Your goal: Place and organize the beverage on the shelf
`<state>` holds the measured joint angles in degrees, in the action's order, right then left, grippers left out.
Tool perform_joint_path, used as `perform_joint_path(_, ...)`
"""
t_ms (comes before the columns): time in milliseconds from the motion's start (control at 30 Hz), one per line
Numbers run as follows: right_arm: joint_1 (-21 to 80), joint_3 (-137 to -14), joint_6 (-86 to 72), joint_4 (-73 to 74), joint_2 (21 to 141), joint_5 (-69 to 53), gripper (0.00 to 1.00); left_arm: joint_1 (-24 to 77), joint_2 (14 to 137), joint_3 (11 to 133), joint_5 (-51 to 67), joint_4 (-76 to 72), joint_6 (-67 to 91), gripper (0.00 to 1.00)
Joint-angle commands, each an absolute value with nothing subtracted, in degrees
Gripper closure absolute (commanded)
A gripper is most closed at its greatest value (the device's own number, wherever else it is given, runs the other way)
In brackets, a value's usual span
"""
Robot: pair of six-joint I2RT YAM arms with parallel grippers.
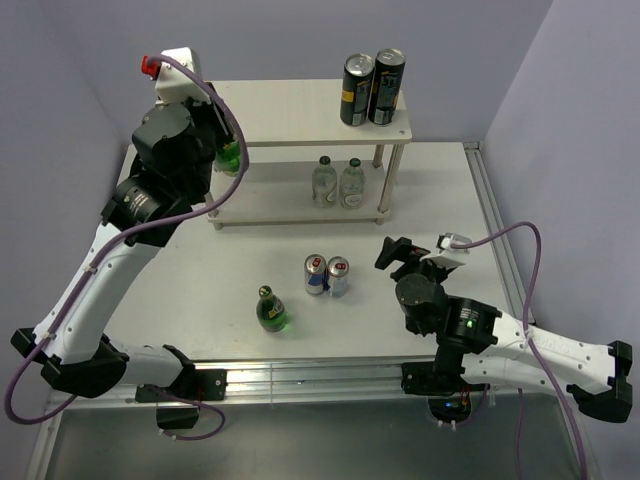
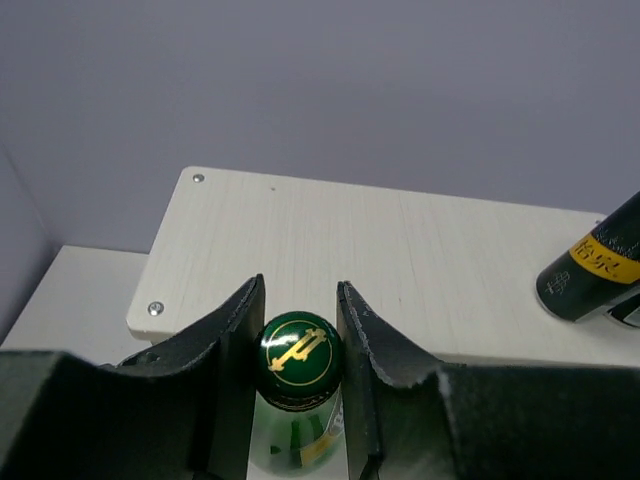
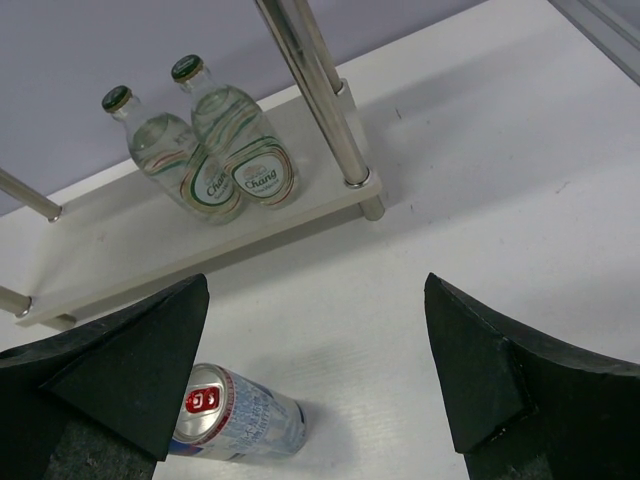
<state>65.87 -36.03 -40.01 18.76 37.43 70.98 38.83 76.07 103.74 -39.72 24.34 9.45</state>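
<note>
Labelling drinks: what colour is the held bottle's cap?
Cap: dark green with gold crest, best in left wrist view.

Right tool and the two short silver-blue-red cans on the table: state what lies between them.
Nothing but bare white tabletop separates the open right tool from the two short silver-blue-red cans, standing side by side; the top external view shows this.
</note>
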Motion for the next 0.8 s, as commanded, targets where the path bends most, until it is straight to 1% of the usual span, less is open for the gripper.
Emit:
perform_joint_path(0,66.2,-35.5,-41.3,18.9,36.3,73.5,0.05,37.8,76.9,108.7,-38.9,15.6,5.5,1.00)
perform_joint_path(100,66.2,-35.4,-41.7,19.5,35.8,73.6,0.05,35.7,78.0,109.3,-36.7,13.6,5.3,1.00)
perform_joint_path(300,66.2,-35.1,-43.1,20.8,34.9,73.7,0.06,32.2,82.6,115.5,-34.8,12.5,5.0,1.00)
perform_joint_path(633,66.1,-34.1,-43.5,20.9,34.2,73.5,0.06,31.6,90.8,129.1,-35.4,10.7,1.1,1.00)
perform_joint_path(733,66.1,-33.9,-43.2,20.3,34.2,73.4,0.06,31.6,91.8,130.2,-35.5,9.1,0.6,1.00)
perform_joint_path(767,66.1,-33.9,-43.0,20.3,34.2,73.4,0.06,31.6,92.0,130.2,-35.7,8.2,-2.1,1.00)
